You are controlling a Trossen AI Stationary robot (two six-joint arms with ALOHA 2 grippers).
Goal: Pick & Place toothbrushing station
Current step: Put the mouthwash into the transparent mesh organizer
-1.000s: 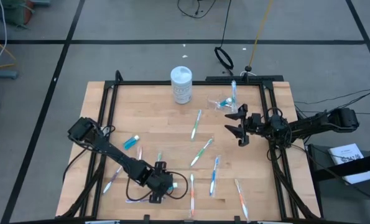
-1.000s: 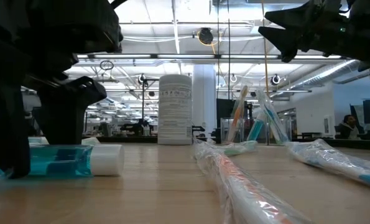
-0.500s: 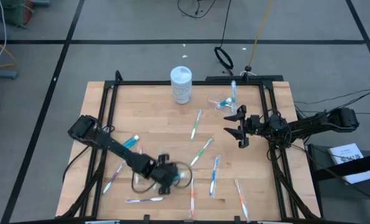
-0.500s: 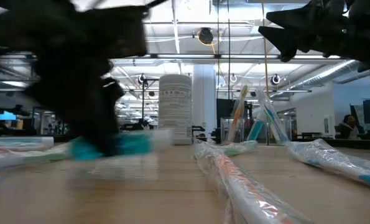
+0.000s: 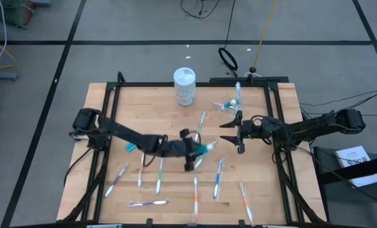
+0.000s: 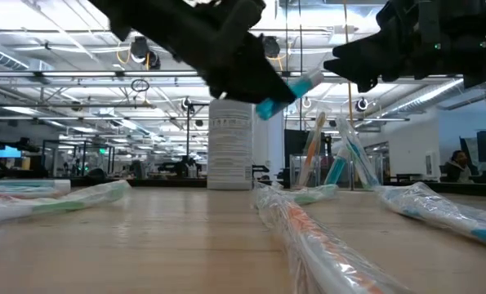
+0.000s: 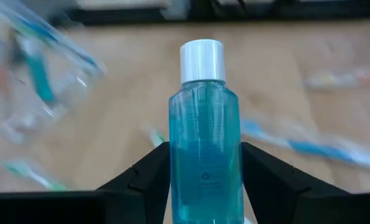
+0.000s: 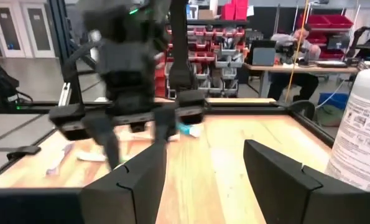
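A small blue bottle (image 7: 203, 130), white-capped, is gripped between the fingers of the left end effector (image 5: 198, 151) and held above the middle of the desk (image 5: 163, 114), near the right end effector (image 5: 234, 131), which is seen spread wide and empty. A clear cup (image 5: 229, 103) holding a few toothbrushes is seen toward the desk's far right, beside a white canister (image 5: 184, 86). Many wrapped toothbrushes (image 5: 218, 178) are left scattered on the wood, so most of the work is judged still undone
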